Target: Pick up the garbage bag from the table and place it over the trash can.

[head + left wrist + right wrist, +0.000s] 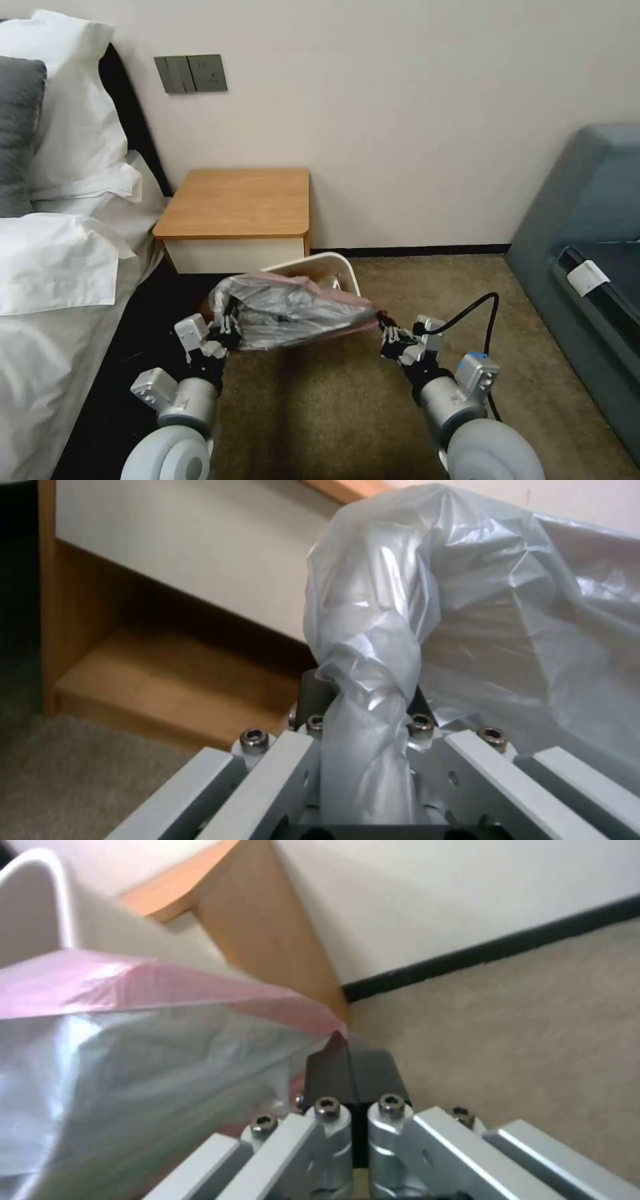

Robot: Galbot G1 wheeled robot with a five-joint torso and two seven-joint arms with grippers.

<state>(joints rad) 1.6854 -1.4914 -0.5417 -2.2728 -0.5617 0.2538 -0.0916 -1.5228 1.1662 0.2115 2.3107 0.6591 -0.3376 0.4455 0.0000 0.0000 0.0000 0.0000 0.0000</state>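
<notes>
The garbage bag [293, 313] is a crinkly grey translucent sheet with a pinkish-red rim, stretched in the air between both grippers, low in front of the table [240, 200]. My left gripper [230, 327] is shut on a twisted bunch of the bag [367, 690]. My right gripper [385, 327] is shut on the pink rim corner [200, 990]. Behind the bag the beige trash can [330, 263] shows its rolled rim [40, 895], right beside the table's front corner.
A bed with white pillows [60, 220] runs along the left. A grey-blue sofa [587, 267] stands at the right. Brown carpet [320, 400] spreads between my arms. The table's open lower shelf [167, 680] lies close to the left gripper.
</notes>
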